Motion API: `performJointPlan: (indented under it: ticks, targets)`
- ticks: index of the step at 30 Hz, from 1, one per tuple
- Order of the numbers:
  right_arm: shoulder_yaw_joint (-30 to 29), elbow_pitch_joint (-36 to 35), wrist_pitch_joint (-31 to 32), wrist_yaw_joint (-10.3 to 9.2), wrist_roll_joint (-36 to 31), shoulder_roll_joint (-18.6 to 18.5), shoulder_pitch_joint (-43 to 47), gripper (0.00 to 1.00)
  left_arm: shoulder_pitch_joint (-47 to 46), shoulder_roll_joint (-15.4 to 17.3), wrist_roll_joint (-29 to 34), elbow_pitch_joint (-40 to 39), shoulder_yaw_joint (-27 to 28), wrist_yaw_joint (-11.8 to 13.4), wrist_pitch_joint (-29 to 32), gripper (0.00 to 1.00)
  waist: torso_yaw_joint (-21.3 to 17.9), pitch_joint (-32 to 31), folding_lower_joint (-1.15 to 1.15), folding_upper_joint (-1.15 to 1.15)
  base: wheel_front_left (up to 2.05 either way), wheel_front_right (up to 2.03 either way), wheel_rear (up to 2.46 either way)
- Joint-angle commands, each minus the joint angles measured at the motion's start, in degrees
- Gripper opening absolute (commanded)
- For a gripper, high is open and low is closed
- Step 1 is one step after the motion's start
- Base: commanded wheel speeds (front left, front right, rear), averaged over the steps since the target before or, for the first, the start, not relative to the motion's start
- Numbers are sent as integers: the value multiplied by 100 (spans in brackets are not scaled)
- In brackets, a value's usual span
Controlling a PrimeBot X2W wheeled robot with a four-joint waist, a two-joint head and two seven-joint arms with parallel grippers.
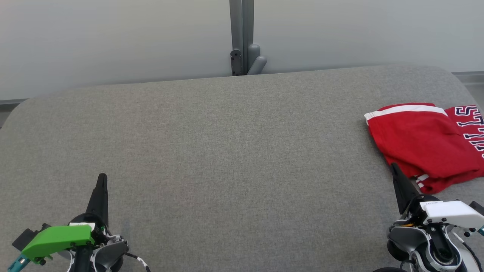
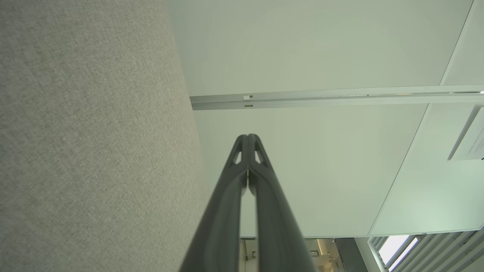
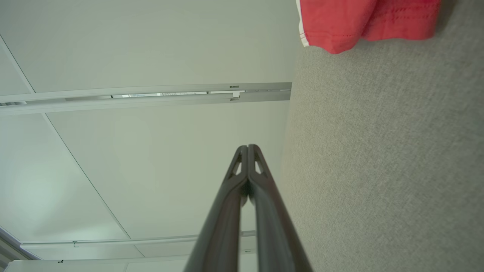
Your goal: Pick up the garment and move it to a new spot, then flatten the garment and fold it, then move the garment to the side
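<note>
The garment is a red piece with white stripes and dark lettering, lying folded at the right edge of the grey padded table. A red corner of the garment also hangs at the top of the right wrist view. My right gripper rests at the lower right, its tip just in front of the garment's near edge, fingers pressed together and empty. My left gripper sits at the lower left over bare table, far from the garment, also shut with nothing in it.
A pale wall runs behind the table, with a grey vertical post at its middle. The grey surface stretches wide between the two grippers. The table's rounded far corners curve down at both sides.
</note>
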Motion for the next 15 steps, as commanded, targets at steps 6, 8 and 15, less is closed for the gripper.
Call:
performJointPlan:
  ticks: [6,8,15]
  targets:
    - [-2,10,-1,2,32,-27,-59,0,-66,36,-1,-9,26,-23,4,0,0,0,0,0,0,0,0]
    - [-2,10,-1,2,32,-27,-59,0,-66,36,-1,-9,26,-23,4,0,0,0,0,0,0,0,0]
    - [-2,10,-2,2,32,-27,-59,0,-66,36,-1,-9,26,-23,4,0,0,0,0,0,0,0,0]
